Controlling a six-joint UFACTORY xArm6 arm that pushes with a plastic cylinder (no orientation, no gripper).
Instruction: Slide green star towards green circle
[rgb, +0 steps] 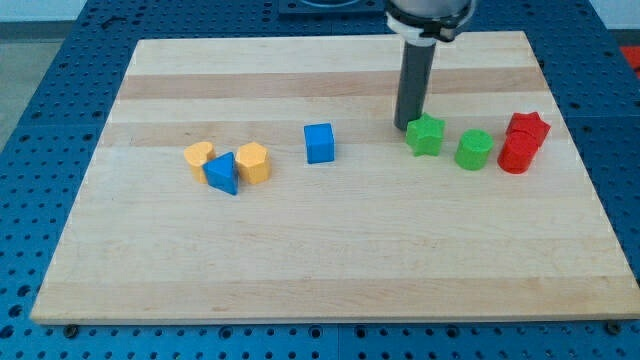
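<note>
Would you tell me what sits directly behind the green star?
My tip stands just behind the green star, at its upper-left edge. Whether they touch is hidden by the star.

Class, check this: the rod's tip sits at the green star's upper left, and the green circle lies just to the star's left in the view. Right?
One error: the green circle lies to the view's right of the green star, not its left. My tip is indeed at the star's upper left, as the camera view shows.
</note>
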